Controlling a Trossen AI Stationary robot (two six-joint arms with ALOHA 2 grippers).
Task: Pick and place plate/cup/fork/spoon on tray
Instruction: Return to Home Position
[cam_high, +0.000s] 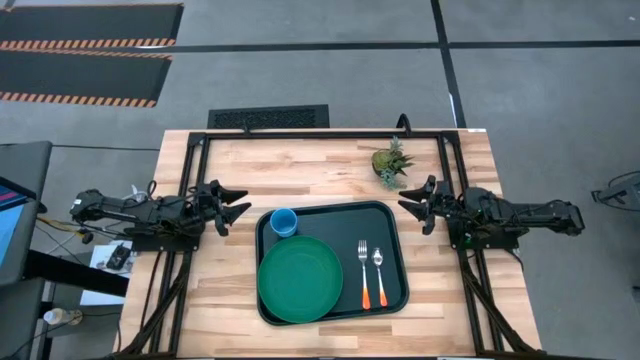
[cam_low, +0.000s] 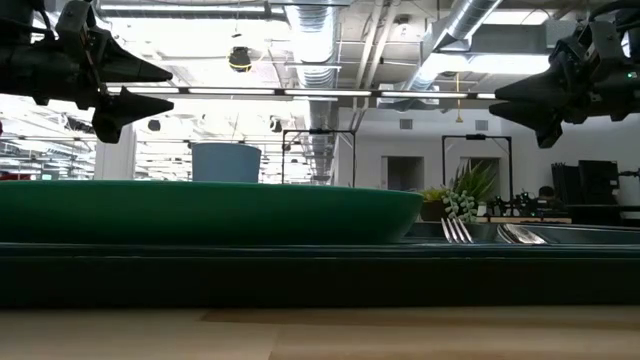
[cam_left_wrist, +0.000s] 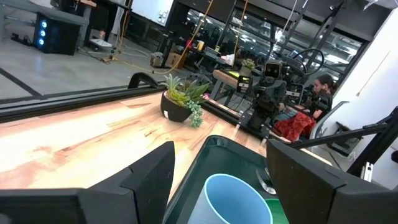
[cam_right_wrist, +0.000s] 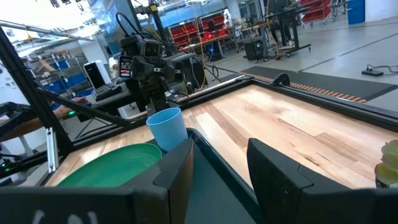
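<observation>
L gripper (cam_high: 243, 208) raised above tabletop (cam_high: 320, 165), off the tray's (cam_high: 395, 215) left edge, fingers spread, nothing held. R gripper (cam_high: 408, 205) raised off the tray's right edge, fingers also apart, empty.

Tray sits btwn the two grippers. Cup (cam_high: 284, 222) upright in tray corner nearest L gripper, just inboard of its fingertips. Plate (cam_high: 300, 279) flat in tray, on L gripper's side, beside cup; its rim is close to the tray's near edge. Fork (cam_high: 364, 273) and spoon (cam_high: 379, 274) lie side by side in tray on R gripper's side, apart from plate, handles pointing toward the tray's near edge; spoon is closer to R gripper.

Small potted plant (cam_high: 391, 164) on tabletop outside tray, near R gripper
</observation>
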